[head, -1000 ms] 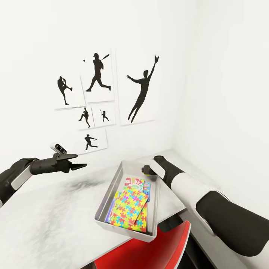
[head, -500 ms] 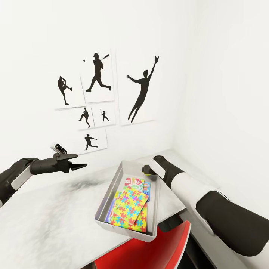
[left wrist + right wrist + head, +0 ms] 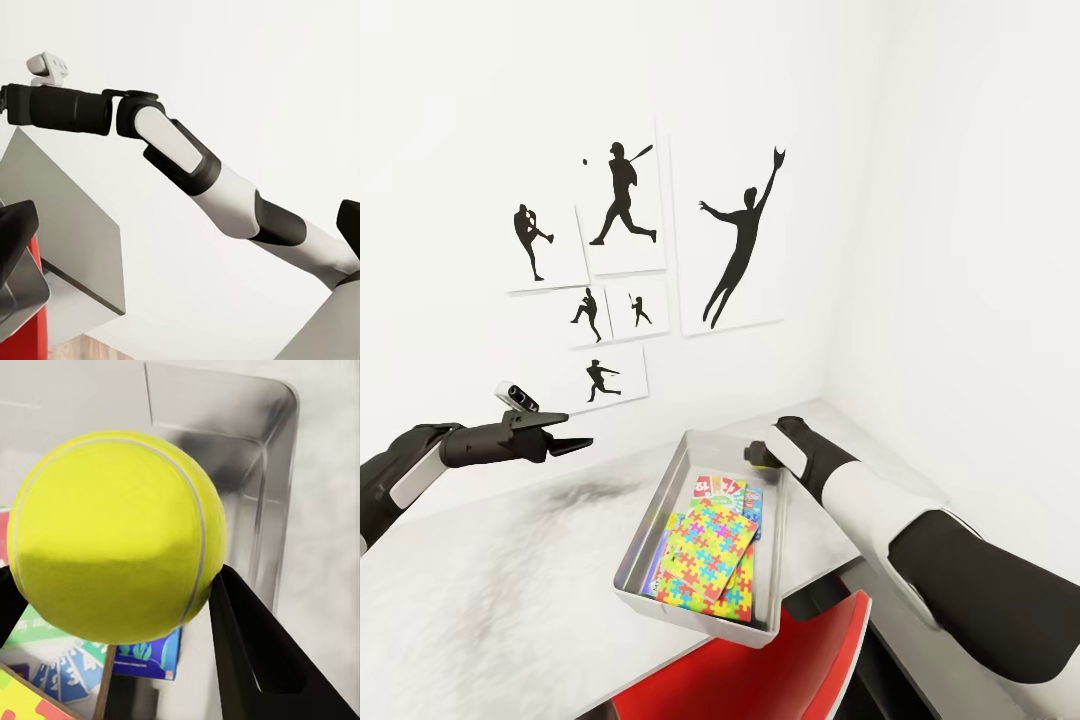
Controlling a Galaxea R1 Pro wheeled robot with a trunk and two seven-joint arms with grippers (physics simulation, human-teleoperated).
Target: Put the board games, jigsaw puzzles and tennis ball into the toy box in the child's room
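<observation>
The toy box (image 3: 657, 503) stands on the table (image 3: 500, 570) near its right front corner. Inside lie two jigsaw puzzles (image 3: 709, 547) stacked on colourful board games (image 3: 717, 487). My right gripper (image 3: 756, 456) hangs over the box's far end, shut on the tennis ball (image 3: 759, 459). In the right wrist view the tennis ball (image 3: 116, 536) sits between the black fingers (image 3: 259, 649), with the toy box (image 3: 251, 457) wall and a board game (image 3: 150, 654) below it. My left gripper (image 3: 572, 444) is open and holds nothing, hovering over the table left of the box. The bed is out of view.
A red chair (image 3: 760, 675) sits under the table's front edge, below the box. Black silhouette sports pictures (image 3: 625, 205) hang on the white wall behind. The room's corner wall is close on the right. The left wrist view looks across at my right arm (image 3: 180, 154).
My right arm has shifted slightly to the right with the tennis ball in its grip. The left arm and the box's contents have not moved.
</observation>
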